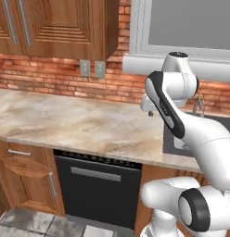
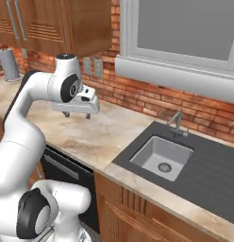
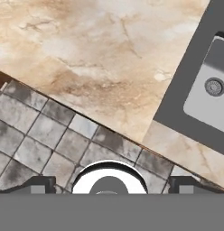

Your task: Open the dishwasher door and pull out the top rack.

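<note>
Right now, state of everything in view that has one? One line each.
dishwasher door: shut, handle untouched.
gripper: jaws open, holding nothing, above the counter, apart from the door.
upper cabinet doors: shut.
lower cabinet door: shut.
sink: empty, no water running from the tap.
top rack: hidden behind the shut door, cannot tell.

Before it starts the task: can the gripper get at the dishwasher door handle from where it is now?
Probably yes. The gripper hangs open above the counter; the dishwasher door is shut below, its handle unobstructed.
</note>
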{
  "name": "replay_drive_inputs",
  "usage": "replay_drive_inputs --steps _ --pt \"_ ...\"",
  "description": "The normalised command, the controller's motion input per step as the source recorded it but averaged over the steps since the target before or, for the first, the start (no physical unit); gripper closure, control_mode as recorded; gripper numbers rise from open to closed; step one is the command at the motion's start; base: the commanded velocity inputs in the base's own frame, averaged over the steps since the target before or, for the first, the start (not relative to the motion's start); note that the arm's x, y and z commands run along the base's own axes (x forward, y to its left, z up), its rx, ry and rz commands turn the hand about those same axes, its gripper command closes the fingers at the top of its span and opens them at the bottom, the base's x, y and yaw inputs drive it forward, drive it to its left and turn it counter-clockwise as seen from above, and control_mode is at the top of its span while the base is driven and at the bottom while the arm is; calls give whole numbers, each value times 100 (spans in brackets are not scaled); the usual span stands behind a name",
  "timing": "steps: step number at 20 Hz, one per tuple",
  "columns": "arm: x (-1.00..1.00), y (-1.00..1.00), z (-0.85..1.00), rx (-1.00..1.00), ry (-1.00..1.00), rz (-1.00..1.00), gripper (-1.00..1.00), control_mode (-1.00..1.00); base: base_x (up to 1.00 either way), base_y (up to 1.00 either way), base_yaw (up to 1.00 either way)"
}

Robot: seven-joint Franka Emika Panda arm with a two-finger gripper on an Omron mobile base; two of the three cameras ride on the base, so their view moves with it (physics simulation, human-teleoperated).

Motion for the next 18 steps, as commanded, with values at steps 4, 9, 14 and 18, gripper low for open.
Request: replay_drive_inputs --steps 4,9,14,18 --pt "0 0 0 0 0 0 -100 100 0 -14 37" --pt "0 0 0 0 0 0 -100 100 0 -27 35" --pt "0 0 0 0 0 0 -100 100 -2 -48 33" --pt "0 0 0 0 0 0 -100 100 0 -49 32"
